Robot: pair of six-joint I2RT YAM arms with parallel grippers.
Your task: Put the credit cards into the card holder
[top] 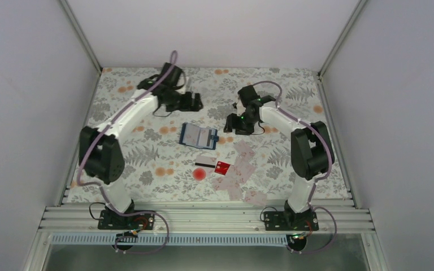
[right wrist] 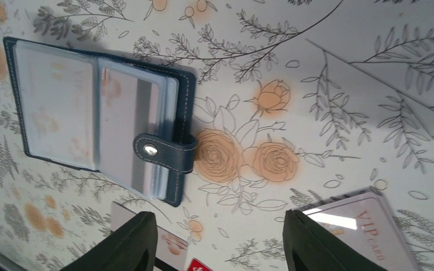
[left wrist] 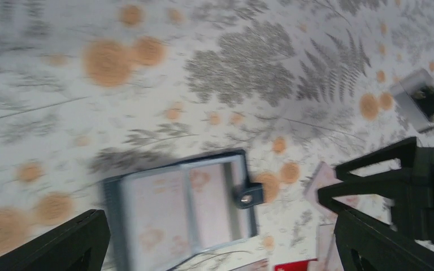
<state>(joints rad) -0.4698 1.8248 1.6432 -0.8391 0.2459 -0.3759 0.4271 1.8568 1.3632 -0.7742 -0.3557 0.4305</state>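
Note:
The navy card holder [top: 199, 136] lies open mid-table, with pale cards in its clear pockets and its snap tab [right wrist: 164, 151] folded over the right edge. Loose credit cards lie nearer the arms: a red card [top: 222, 167], a card with a black stripe [top: 204, 164] and pale pink cards [top: 242, 174]. My left gripper [top: 192, 102] hovers beyond the holder [left wrist: 181, 209], and its jaws are wide open [left wrist: 215, 248] and empty. My right gripper [top: 231, 124] hangs just right of the holder [right wrist: 96, 121], open [right wrist: 220, 248] with nothing between its fingers. A pale "VIP" card [right wrist: 367, 226] lies by its right finger.
A floral cloth [top: 147, 152] covers the table, with a red spot [top: 199, 174] near the cards. White walls and metal posts [top: 82, 34] enclose the back and sides. An aluminium rail [top: 203, 217] runs along the near edge.

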